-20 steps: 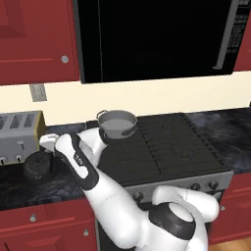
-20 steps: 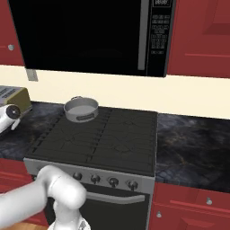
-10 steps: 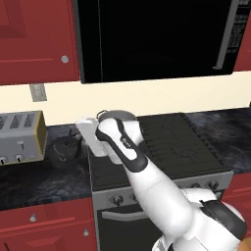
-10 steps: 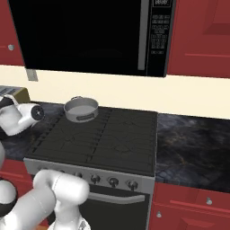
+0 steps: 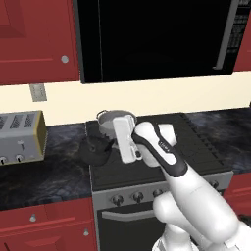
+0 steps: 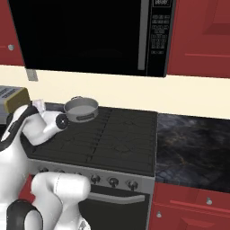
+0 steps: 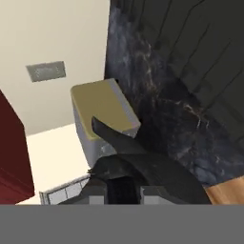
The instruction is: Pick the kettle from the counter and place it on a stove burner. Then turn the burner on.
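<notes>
The white arm reaches across the front of the stove, and the hand point(image 7: 125, 190) is clamped tight on the arched dark handle of the small squat dark grey-black kettle point(image 5: 98, 149), gripping it from above. From the left base view the kettle hangs at the left edge of the black grated stove top point(image 5: 206, 142), right where it meets the dark marbled stone bench point(image 5: 44, 166), with the white wrist block just beside it on the right. Whether the kettle touches the surface under it cannot be told. Just behind the kettle sits the wide silver two-handled pot point(image 6: 81, 109) on the rear left burner. Over on the bench, well to the left, stands the boxy silver toaster point(image 5: 19, 138) against the cream wall. Along the stove's front panel runs a row of dark round knobs point(image 6: 113, 181), with red cabinet fronts point(image 6: 193, 206) beside them and the black microwave point(image 6: 90, 36) overhead.
</notes>
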Controlling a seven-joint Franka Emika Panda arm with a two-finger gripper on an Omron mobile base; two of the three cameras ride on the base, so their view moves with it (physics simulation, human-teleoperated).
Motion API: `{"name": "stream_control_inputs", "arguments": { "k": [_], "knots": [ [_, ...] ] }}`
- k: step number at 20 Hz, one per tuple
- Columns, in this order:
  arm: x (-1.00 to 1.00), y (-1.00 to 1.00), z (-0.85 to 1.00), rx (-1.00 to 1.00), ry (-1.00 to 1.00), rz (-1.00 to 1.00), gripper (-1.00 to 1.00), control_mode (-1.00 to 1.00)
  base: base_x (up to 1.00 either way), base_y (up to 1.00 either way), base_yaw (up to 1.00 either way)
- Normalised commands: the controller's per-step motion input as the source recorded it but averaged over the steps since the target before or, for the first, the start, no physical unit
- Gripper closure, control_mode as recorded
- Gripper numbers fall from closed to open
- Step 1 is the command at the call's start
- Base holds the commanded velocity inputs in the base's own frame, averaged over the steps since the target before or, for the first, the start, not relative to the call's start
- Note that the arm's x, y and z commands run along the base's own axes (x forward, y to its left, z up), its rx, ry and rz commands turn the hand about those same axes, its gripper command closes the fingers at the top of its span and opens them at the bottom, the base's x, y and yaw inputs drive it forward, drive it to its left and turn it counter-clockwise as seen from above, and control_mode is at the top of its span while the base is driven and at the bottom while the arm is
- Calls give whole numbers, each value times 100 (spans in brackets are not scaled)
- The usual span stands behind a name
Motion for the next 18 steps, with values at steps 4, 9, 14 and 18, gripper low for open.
{"name": "stream_control_inputs", "arguments": {
  "k": [4,9,14,18],
  "knots": [
    [0,-84,0,2,62,-28,100,-100,0,0,0],
    [0,-4,0,-13,12,-7,100,-100,0,0,0],
    [3,-14,0,-9,0,8,100,-100,0,0,0],
    [6,-48,0,-11,0,10,100,-100,0,0,0]
  ]
}}
